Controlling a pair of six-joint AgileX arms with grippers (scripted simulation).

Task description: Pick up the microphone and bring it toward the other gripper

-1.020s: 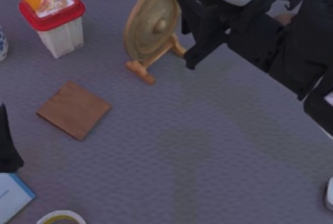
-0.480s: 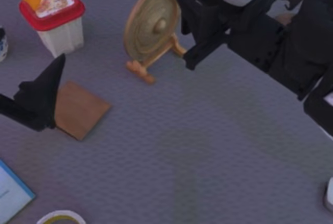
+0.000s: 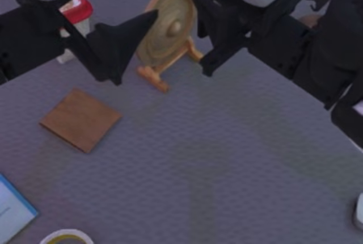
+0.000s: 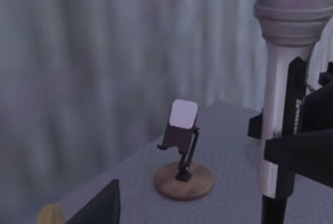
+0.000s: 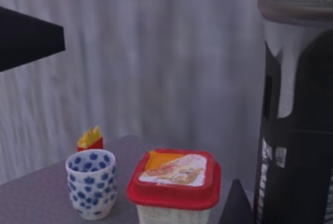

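The microphone (image 4: 283, 104) stands upright, with a grey mesh head, a pale upper shaft and a slim black lower handle. My right gripper (image 3: 202, 34) hangs at the back of the table, right of centre, and is shut on it. Its black fingers (image 4: 307, 148) clamp the shaft in the left wrist view. In the right wrist view the microphone (image 5: 294, 78) fills the edge, close to one right finger (image 5: 237, 206). My left gripper (image 3: 136, 46) is open a short way to the left, pointing at the right gripper. One left finger (image 4: 101, 206) shows. I can pick out the microphone at the top edge of the top view.
A wooden disc on a stand (image 3: 167, 25) sits between the two grippers. A red-lidded tub (image 3: 79, 8) lies partly under the left arm, with a blue-dotted cup (image 5: 91, 182) beside it. A wooden tile (image 3: 80, 119), a phone stand (image 4: 183, 156) and a tape roll (image 3: 67, 237) are also there.
My left arm has swept in from the table's left edge, up and to the right, and now reaches over the tub toward the right gripper. The right arm has not moved.
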